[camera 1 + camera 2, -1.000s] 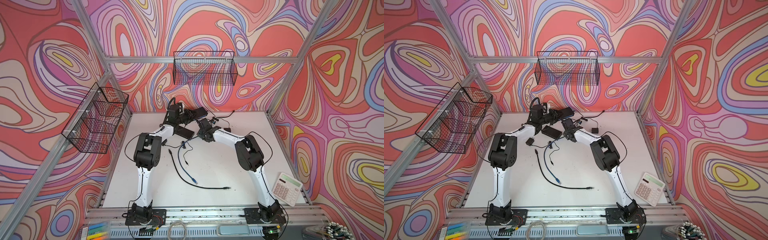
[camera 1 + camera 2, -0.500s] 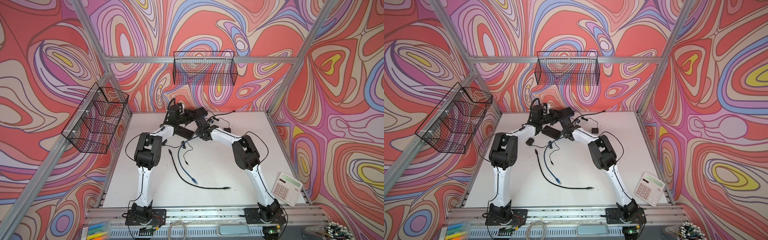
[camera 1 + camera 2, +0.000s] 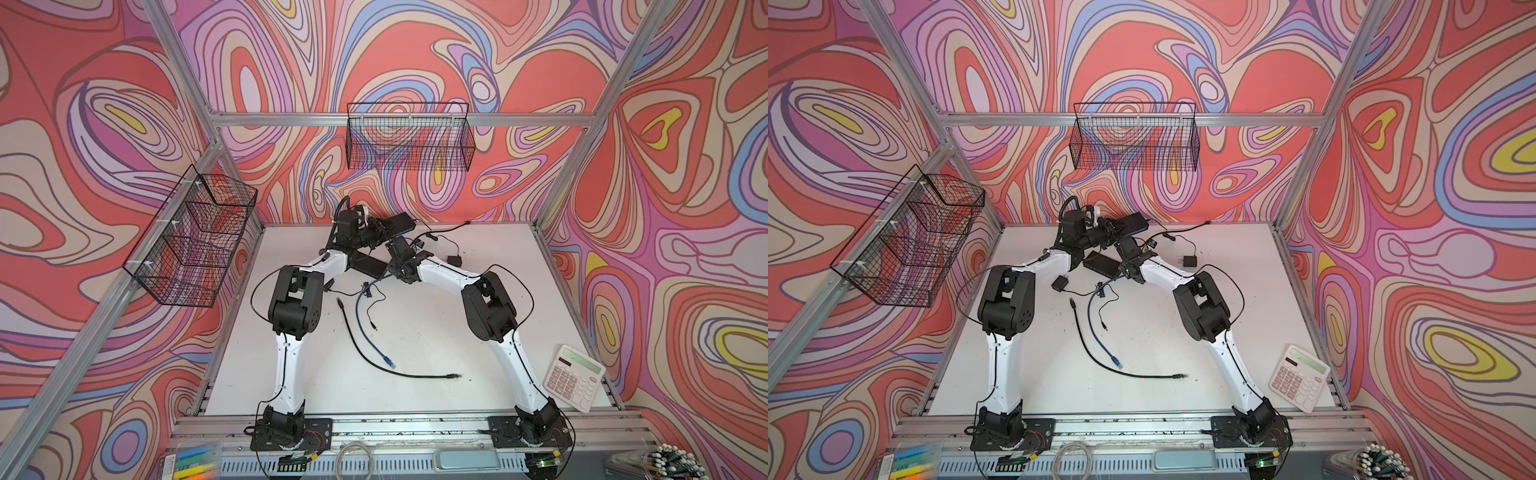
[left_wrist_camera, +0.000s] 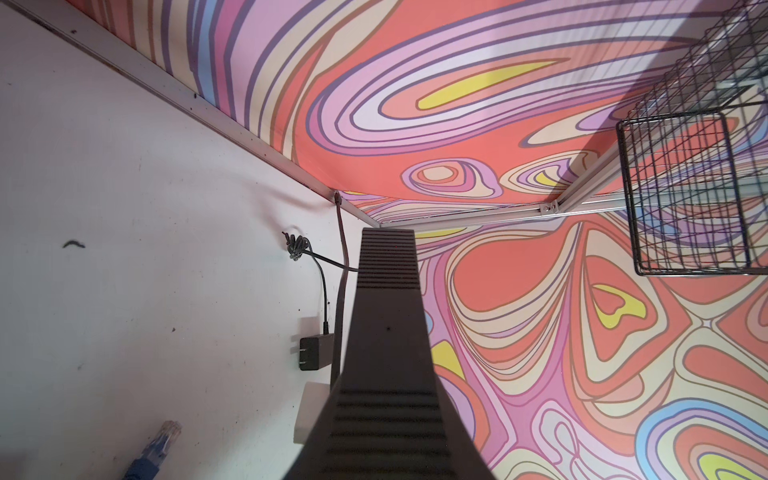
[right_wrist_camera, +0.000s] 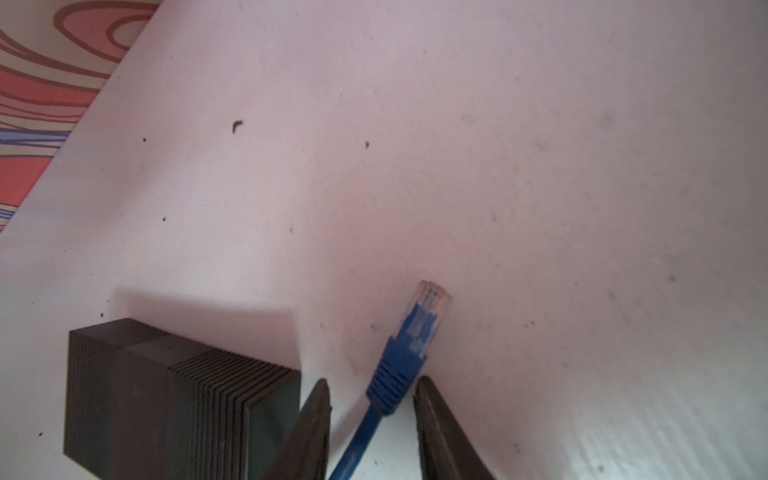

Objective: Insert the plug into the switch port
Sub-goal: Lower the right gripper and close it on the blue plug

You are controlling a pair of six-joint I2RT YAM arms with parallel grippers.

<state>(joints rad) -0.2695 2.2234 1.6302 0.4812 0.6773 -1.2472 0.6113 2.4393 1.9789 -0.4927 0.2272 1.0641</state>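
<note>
Swirling red, pink, lilac and yellow wallpaper covers the walls around a white desk [image 3: 436, 332], which is scuffed, dotted with dark specks and framed by aluminium bars.

At the back of the desk the left gripper [image 3: 382, 226] is pressed together on one end of a black switch [image 4: 388, 332]. The switch sticks out from it, lifted off the desk, and the left wrist view shows its ribbed ends and smooth middle.

The right gripper [image 5: 370, 380] is just beside the switch with its jaws spread. Between them lies the blue plug [image 5: 428, 303], whose clear tip points at bare desk. The fingers [image 5: 316, 415] stand on either side of its boot. Desk shows between one finger and the cable, so nothing is pinched. The plug is close beside the switch but apart from it, outside any port.

From the plug a blue cable [image 3: 365, 332] trails away from the switch across the middle of the desk to a second plug [image 3: 390, 365]. A flat black box [image 3: 370, 266] lies on the desk near the switch, between the two arms. A black power adapter [image 4: 316, 353] with a thin lead also lies near the switch. A long black cable [image 3: 374, 357] curves across the desk farther from it.

Well apart from the switch, at a front corner of the desk, lies a white calculator [image 3: 575, 377]. Above the switch a black wire basket [image 3: 409, 141] hangs on the back wall, and a second wire basket [image 3: 191, 241] hangs on a side wall.
</note>
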